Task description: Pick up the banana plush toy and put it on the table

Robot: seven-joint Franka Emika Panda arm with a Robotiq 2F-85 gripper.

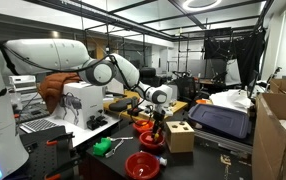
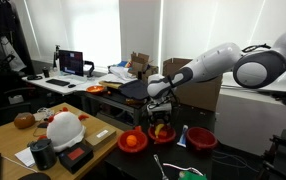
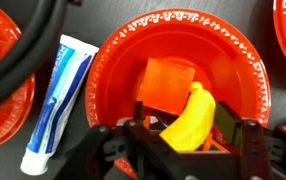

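Note:
The banana plush toy (image 3: 190, 122) is yellow and curved, and stands between the two fingers of my gripper (image 3: 183, 116). The gripper is closing on it, right above a red bowl (image 3: 113, 70) that holds an orange block (image 3: 168, 85). In both exterior views the gripper (image 1: 158, 117) (image 2: 161, 112) points down, a little above that bowl (image 2: 163, 134) on the black table (image 2: 108, 165). The banana is small, but can be made out in the second of those views.
A blue and white toothpaste tube (image 3: 58, 95) lies left of the bowl. More red bowls (image 2: 133, 141) (image 2: 201, 138) (image 1: 143, 165) stand around it. A green plush toy (image 1: 103, 147) lies on the table, and a wooden box (image 1: 180, 136) stands beside the bowls.

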